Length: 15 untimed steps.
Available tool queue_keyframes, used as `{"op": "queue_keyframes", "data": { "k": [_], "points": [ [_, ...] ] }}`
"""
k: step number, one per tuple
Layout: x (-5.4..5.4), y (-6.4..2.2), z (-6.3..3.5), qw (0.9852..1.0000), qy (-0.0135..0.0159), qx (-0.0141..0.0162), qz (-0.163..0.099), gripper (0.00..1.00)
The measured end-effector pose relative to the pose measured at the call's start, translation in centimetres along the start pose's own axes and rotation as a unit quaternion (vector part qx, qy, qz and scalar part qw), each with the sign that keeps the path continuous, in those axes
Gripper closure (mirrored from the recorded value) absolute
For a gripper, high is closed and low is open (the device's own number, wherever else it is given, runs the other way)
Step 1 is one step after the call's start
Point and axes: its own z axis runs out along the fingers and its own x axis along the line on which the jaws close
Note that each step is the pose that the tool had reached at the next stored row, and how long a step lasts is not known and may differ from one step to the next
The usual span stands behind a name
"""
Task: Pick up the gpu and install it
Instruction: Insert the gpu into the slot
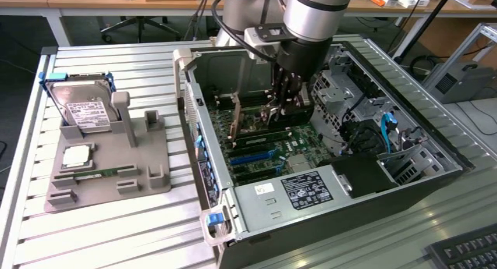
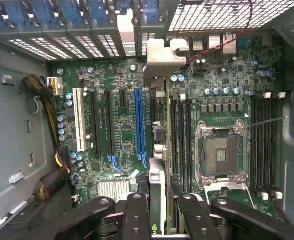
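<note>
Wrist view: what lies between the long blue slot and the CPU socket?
The gpu, edge-on in the jaws, then black memory slots; seen in the wrist view.

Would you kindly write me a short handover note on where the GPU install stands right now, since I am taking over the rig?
Gripper: inside the open PC case, fingers shut on the gpu, held edge-on above the motherboard.
Gpu: its silver bracket is near the rear slot openings, the card lined up beside the blue slot; whether it is seated cannot be told.
Done: gpu picked up and brought into the case.
Left: seating in its slot and release.
Untouched: hard drive on the grey parts holder.
</note>
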Motion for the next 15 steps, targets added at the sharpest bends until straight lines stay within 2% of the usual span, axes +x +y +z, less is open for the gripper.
{"op": "queue_keyframes", "data": {
  "k": [15],
  "points": [
    [0.06, 0.01, 0.30, 1.0000, 0.0000, 0.0000, 0.000, 0.73]
  ]
}}
